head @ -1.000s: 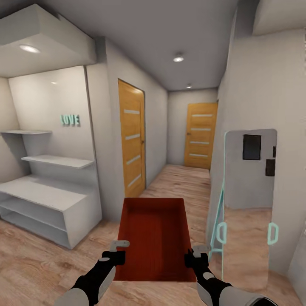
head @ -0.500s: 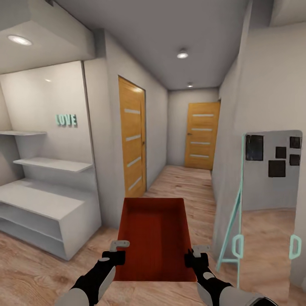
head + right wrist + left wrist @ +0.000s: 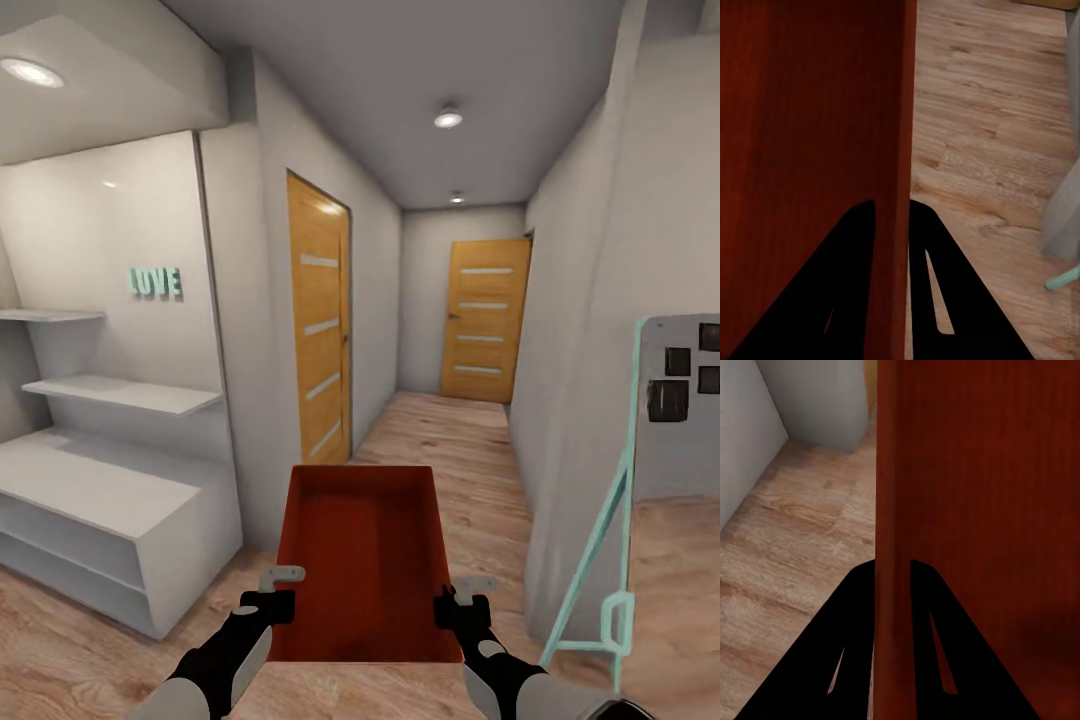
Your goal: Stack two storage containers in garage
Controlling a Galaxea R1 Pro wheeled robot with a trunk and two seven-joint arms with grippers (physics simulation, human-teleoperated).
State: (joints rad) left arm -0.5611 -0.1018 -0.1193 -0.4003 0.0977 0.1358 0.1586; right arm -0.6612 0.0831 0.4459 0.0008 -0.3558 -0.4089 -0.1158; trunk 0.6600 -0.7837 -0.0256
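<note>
An orange-red bin (image 3: 360,560) is being held at the lower centre of the head view, above wood-plank flooring (image 3: 450,440). Its left wall is being clamped by the left gripper (image 3: 277,590), with one finger on each side of the wall in the left wrist view (image 3: 892,607). Its right wall is being clamped the same way by the right gripper (image 3: 462,597), also seen in the right wrist view (image 3: 891,247). White shelves (image 3: 100,470) and teal letters reading LOVE (image 3: 155,281) are being shown at the left. Two orange doors (image 3: 320,320) (image 3: 486,320) are being shown up a hallway ahead. A teal-framed standing mirror (image 3: 640,500) is being shown at the lower right.
</note>
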